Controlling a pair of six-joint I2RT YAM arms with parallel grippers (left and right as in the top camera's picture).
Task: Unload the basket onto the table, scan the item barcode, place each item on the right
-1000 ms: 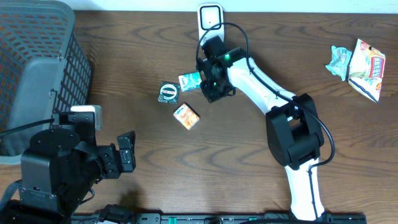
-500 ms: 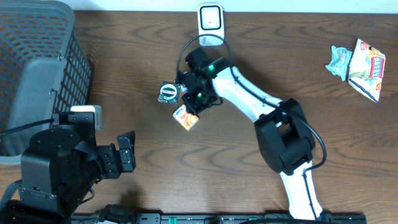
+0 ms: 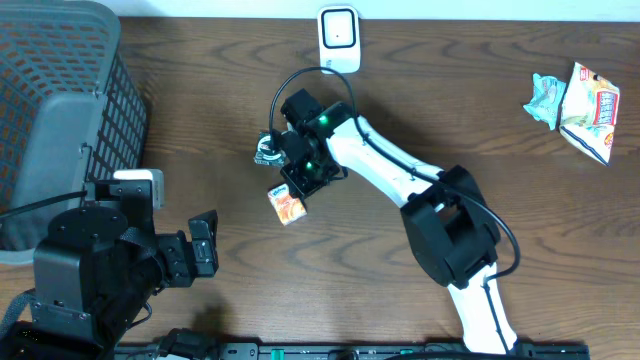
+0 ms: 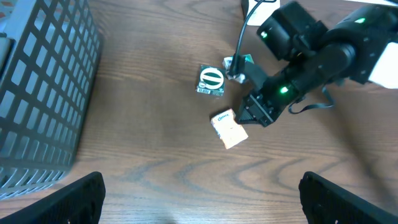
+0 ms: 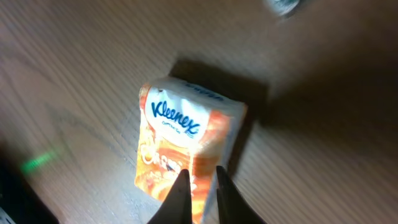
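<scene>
An orange-and-white Kleenex tissue pack (image 3: 288, 205) lies flat on the wooden table (image 3: 400, 300); the right wrist view shows it (image 5: 183, 146) directly below my right gripper (image 5: 200, 171). The right jaws stand almost shut, only a slim gap between them and nothing in it. In the overhead view the right gripper (image 3: 298, 183) hovers at the pack's far edge. The white barcode scanner (image 3: 338, 35) stands at the back edge. My left gripper (image 4: 202, 205) is wide open over bare wood at the front left.
A square green-and-white packet (image 3: 267, 150) and a teal packet (image 4: 240, 62) lie just behind the tissue pack. A grey mesh basket (image 3: 60, 90) fills the left side. Two snack bags (image 3: 588, 100) lie at the far right.
My right arm swung left and forward, away from the scanner, to above the tissue pack. The tissue pack shifted slightly towards the front left. The left arm has not moved.
</scene>
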